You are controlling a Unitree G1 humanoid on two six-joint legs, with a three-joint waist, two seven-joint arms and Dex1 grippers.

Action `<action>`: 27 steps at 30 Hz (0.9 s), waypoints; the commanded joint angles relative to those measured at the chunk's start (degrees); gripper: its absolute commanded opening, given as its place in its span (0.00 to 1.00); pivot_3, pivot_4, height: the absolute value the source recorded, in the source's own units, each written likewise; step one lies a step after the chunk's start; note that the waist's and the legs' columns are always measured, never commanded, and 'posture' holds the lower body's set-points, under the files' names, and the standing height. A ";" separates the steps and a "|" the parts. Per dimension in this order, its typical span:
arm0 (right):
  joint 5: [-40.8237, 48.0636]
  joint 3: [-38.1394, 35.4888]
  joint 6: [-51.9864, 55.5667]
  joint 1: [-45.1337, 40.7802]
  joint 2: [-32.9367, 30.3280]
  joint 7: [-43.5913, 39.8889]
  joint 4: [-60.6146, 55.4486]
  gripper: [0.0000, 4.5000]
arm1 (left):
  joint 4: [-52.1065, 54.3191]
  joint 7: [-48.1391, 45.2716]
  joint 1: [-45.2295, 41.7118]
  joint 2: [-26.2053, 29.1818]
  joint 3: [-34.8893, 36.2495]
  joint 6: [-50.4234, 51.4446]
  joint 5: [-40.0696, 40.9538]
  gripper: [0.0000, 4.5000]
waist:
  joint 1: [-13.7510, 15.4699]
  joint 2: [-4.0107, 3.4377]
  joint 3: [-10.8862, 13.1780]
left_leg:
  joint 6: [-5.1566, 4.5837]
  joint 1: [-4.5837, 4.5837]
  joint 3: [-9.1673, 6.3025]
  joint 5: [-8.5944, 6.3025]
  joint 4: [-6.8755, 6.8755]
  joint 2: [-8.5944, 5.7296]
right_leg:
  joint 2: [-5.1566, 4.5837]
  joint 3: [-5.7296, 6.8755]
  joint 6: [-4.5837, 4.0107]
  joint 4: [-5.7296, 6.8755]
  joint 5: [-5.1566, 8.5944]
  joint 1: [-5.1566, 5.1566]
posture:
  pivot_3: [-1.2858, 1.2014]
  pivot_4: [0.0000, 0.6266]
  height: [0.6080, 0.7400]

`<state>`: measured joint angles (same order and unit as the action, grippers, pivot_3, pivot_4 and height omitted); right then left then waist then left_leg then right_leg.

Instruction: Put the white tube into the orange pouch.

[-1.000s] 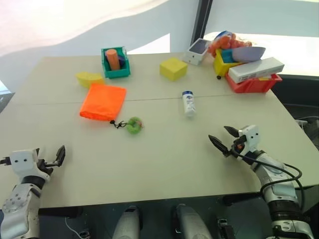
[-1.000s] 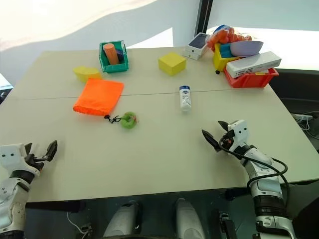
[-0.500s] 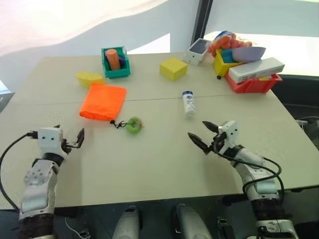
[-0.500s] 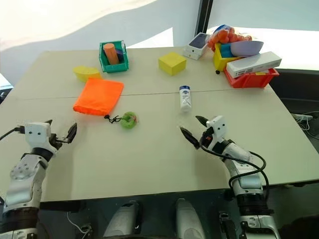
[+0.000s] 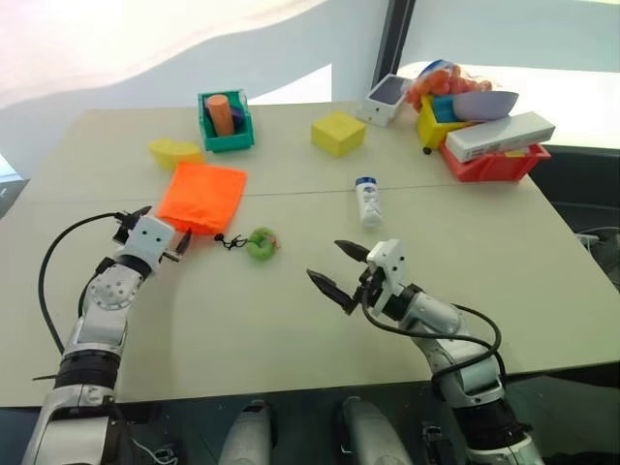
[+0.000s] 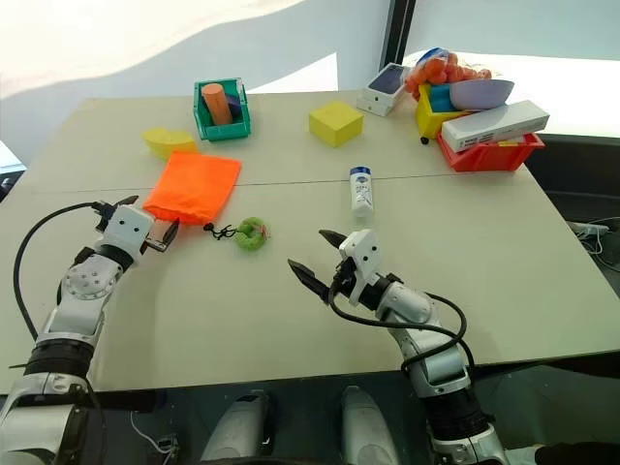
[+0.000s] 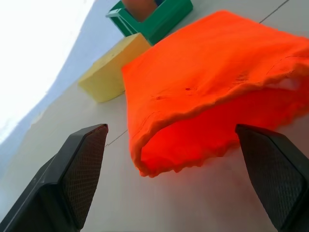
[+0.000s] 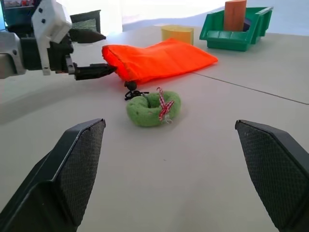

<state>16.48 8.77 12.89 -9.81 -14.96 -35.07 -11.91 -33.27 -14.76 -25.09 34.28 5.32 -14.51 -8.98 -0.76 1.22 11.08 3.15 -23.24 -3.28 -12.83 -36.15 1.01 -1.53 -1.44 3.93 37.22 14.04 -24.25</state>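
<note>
Strong daylight floods in from about 12 o'clock, blowing the wall behind the desk to a featureless white. The desk top itself is evenly lit, with only faint, soft shadows under the things on it. In the left wrist view the bright patch at 10 o'clock is overexposed, and the near black fingers look soft.
</note>
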 commanded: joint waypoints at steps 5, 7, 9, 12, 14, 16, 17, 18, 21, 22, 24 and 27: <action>-0.59 -0.73 -0.53 0.06 -0.30 1.28 -2.77 0.99 | -12.66 6.78 -8.93 1.72 -1.49 -3.74 -3.67 1.00 | -0.15 0.01 0.00 | 0.00 0.01 -0.03 0.00 -0.01 0.00 | 0.02 0.03 0.11 0.03 -0.06 0.00 | 0.52 0.24 1.00; -0.71 -0.78 -0.60 -0.02 -0.30 1.51 -2.65 0.99 | -15.23 6.99 -10.15 1.77 -2.06 -4.63 -3.79 1.00 | -0.16 0.01 0.00 | 0.00 0.01 -0.03 0.00 0.00 0.00 | 0.01 0.03 0.11 0.03 -0.06 0.00 | 0.52 0.24 1.00; -0.85 -0.76 -0.68 -0.11 -0.28 1.74 -2.55 1.00 | -17.32 6.70 -11.01 1.60 -1.96 -5.42 -3.10 0.95 | -0.20 0.01 0.00 | 0.00 0.01 -0.03 0.00 0.00 0.00 | 0.01 0.03 0.11 0.03 -0.06 0.00 | 0.52 0.24 1.00; -1.00 -0.71 -0.81 -0.10 -0.28 2.06 -2.57 1.00 | -19.43 6.59 -11.72 1.52 -1.51 -6.36 -2.13 0.71 | -0.12 0.01 0.00 | 0.00 0.00 -0.03 0.00 0.00 0.01 | 0.01 0.04 0.11 0.03 -0.06 -0.01 | 0.52 0.24 1.00; -1.06 -0.64 -0.85 -0.02 -0.30 2.22 -2.65 1.00 | -20.21 6.32 -11.87 1.64 -1.40 -7.09 -1.69 0.48 | -0.08 0.01 0.00 | 0.00 0.00 -0.04 0.00 -0.01 0.00 | 0.01 0.04 0.11 0.04 -0.07 -0.01 | 0.52 0.24 1.00; -1.11 -0.62 -0.87 0.04 -0.29 2.31 -2.71 1.00 | -20.54 6.12 -11.82 1.81 -1.40 -7.66 -1.50 0.26 | -0.06 0.01 0.00 | 0.00 -0.01 -0.03 0.00 -0.01 0.00 | 0.01 0.04 0.12 0.04 -0.07 -0.01 | 0.52 0.24 1.00; -1.16 -0.65 -0.88 0.07 -0.29 2.32 -2.72 1.00 | -20.49 5.94 -11.60 1.94 -1.34 -7.99 -1.36 0.14 | -0.01 0.01 -0.01 | 0.00 -0.01 -0.03 0.00 -0.02 0.00 | 0.01 0.03 0.12 0.04 -0.07 -0.01 | 0.52 0.24 1.00; -1.20 -0.68 -0.90 0.14 -0.30 2.33 -2.78 1.00 | -20.15 5.56 -11.14 2.16 -1.22 -8.42 -1.03 0.05 | 0.01 0.01 -0.01 | 0.00 -0.01 -0.03 0.00 -0.01 0.00 | 0.00 0.04 0.12 0.04 -0.07 0.00 | 0.52 0.24 1.00; -1.37 -0.99 -1.02 0.14 -0.37 2.38 -2.77 1.00 | -17.21 2.68 -8.83 2.56 0.00 -8.75 1.76 0.01 | -0.04 0.01 -0.01 | 0.00 -0.01 -0.02 0.00 -0.02 0.00 | 0.00 0.03 0.12 0.04 -0.07 0.00 | 0.52 0.24 1.00; -1.67 -1.21 -1.18 -0.08 -0.42 2.62 -2.57 1.00 | -15.69 1.22 -7.83 2.61 0.65 -7.83 3.17 0.01 | -0.05 0.01 -0.01 | 0.00 -0.01 -0.02 0.00 -0.02 0.00 | 0.00 0.03 0.12 0.04 -0.07 0.00 | 0.52 0.24 1.00; -2.39 -1.83 -1.22 -0.80 -0.55 3.44 -1.84 1.00 | -11.72 -1.62 -5.23 3.06 1.25 -6.77 5.13 0.01 | -0.22 0.01 -0.01 | 0.00 -0.01 -0.03 0.00 -0.01 0.01 | 0.00 0.03 0.12 0.04 -0.07 -0.01 | 0.52 0.24 1.00; -4.09 -3.91 -0.82 -3.76 -0.65 6.37 1.68 1.00 | -0.15 -7.96 2.57 4.47 2.40 -4.09 9.00 0.01 | -0.58 0.02 -0.01 | 0.00 0.01 -0.01 0.00 0.01 0.03 | -0.01 0.02 0.11 0.05 -0.08 -0.01 | 0.52 0.24 1.00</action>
<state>13.11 7.25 12.87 -11.66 -15.35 -30.39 -10.61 -39.62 -19.55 -24.56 37.23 6.02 -19.79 -2.73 -1.34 1.24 11.07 3.15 -23.22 -3.25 -12.83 -36.14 1.06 -1.54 -1.44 4.03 37.27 13.96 -24.28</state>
